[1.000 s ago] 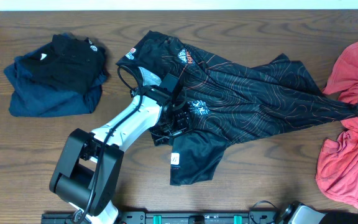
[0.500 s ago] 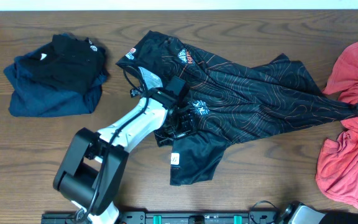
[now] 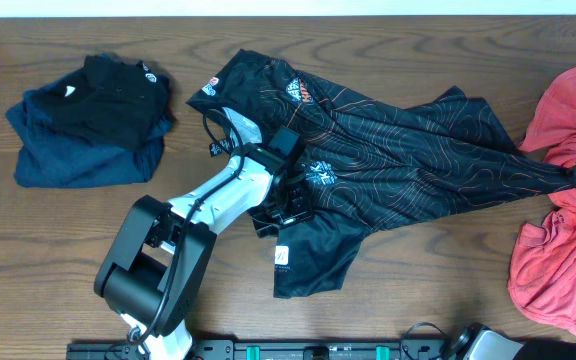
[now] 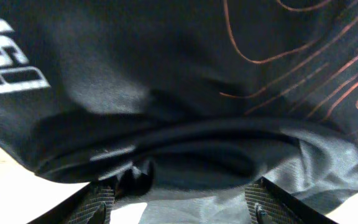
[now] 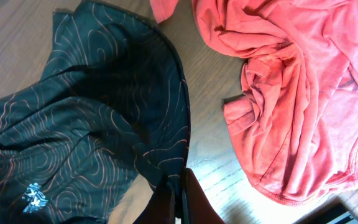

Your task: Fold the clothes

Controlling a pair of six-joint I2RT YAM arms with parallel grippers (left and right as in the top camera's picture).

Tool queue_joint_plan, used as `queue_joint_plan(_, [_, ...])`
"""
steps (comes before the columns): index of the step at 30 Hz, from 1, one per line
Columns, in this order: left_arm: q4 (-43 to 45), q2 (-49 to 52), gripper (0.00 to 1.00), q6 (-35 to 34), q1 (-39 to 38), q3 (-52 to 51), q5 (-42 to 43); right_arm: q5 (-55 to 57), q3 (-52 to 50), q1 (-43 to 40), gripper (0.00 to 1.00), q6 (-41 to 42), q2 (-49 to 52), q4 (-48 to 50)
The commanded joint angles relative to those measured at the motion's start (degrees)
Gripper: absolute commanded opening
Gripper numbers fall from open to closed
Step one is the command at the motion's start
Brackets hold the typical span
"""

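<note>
The black jersey (image 3: 398, 150) with orange contour lines lies spread and rumpled across the middle of the table. My left gripper (image 3: 290, 200) sits low over its near-middle part, by the white lettering. In the left wrist view its fingers (image 4: 95, 205) stand wide apart with a fold of the jersey (image 4: 166, 74) bunched between them; the gripper (image 4: 180, 202) is open. My right gripper (image 5: 180, 186) is shut on the jersey's (image 5: 73, 124) right edge, at the far right (image 3: 575, 178). The coral-red garment (image 3: 558, 260) lies crumpled beside it (image 5: 291, 81).
A pile of folded dark clothes (image 3: 88, 120) sits at the back left. A white tag (image 3: 282, 257) shows on the jersey's near flap. Bare wooden table (image 3: 418, 290) runs along the front edge.
My left arm has swung slightly to the right over the jersey and its jaws have narrowed a little round the fold. The right gripper and the garments have not moved.
</note>
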Motion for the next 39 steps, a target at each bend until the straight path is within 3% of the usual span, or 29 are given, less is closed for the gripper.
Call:
queue_joint_plan(1, [0.5, 0.5, 0.67, 0.2, -0.1, -0.8, 1.9, 0.6, 1.3, -0.3, 0.01, -0.8, -0.3, -0.1])
queue_joint_plan(5, [2.2, 0.5, 0.61, 0.2, -0.1, -0.7, 3.1, 0.6, 1.3, -0.3, 0.01, -1.2, -0.3, -0.1])
queue_joint_plan(10, [4.6, 0.5, 0.60, 0.1, -0.1, -0.7, 4.6, 0.6, 1.3, -0.3, 0.01, -1.2, -0.3, -0.1])
queue_joint_plan(21, [4.7, 0.5, 0.61, 0.1, -0.7, -1.3, -0.8, 0.6, 1.3, -0.3, 0.01, -1.2, -0.3, -0.1])
queue_joint_plan(27, [4.7, 0.5, 0.44, 0.1, -0.7, -1.3, -0.9, 0.6, 1.3, -0.3, 0.01, -1.2, -0.3, -0.1])
queue_joint_plan(32, [4.7, 0.5, 0.37, 0.1, -0.7, -1.4, -1.9, 0.6, 1.3, -0.3, 0.01, -1.2, -0.3, -0.1])
queue_joint_plan(35, [4.8, 0.5, 0.19, 0.1, -0.7, -1.4, -1.9, 0.6, 1.3, -0.3, 0.01, -1.2, -0.3, -0.1])
queue_joint_plan(36, [4.8, 0.5, 0.08, 0.1, -0.7, -1.4, -1.9, 0.6, 1.3, -0.3, 0.01, -1.2, -0.3, -0.1])
queue_joint_plan(39, [4.9, 0.5, 0.06, 0.1, -0.7, -1.4, -1.9, 0.6, 1.3, -0.3, 0.01, -1.2, -0.3, -0.1])
